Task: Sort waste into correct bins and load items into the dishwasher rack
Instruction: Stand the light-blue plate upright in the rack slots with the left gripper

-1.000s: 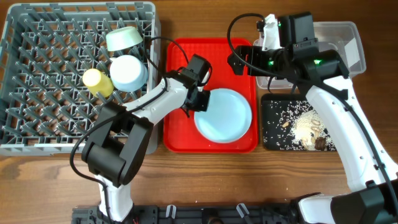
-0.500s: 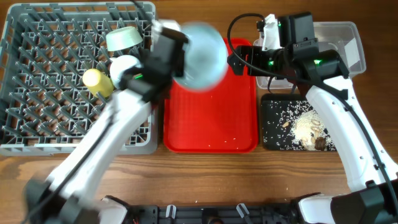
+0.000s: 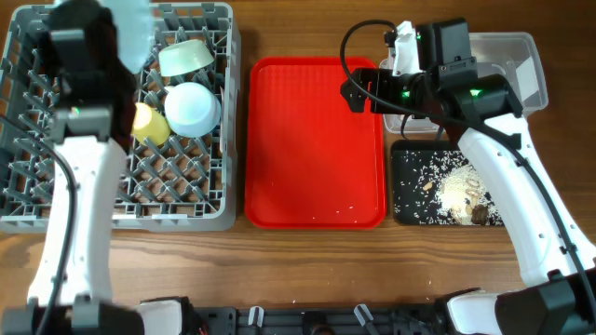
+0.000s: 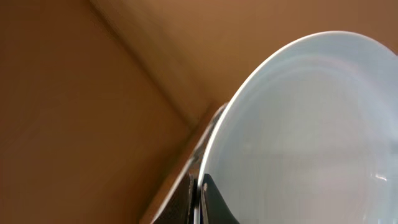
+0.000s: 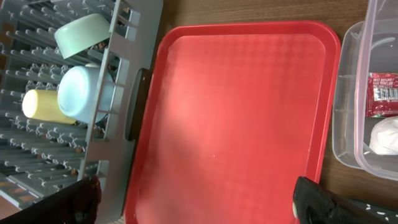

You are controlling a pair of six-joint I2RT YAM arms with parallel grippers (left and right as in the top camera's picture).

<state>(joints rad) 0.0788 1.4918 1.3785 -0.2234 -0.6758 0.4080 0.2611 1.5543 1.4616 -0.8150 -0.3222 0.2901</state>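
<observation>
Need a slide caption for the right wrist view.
Red tray between the rack, holding green bowl, blue bowl and yellow cup, and the clear tub with sachet and tissue.

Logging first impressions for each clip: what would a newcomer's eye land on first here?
The light-blue plate fills the left wrist view, pinched at its rim by the left tool and raised above the grey dishwasher rack at far left. Next comes the bright red serving tray at centre, and to its right the black tray strewn with white rice grains.
</observation>
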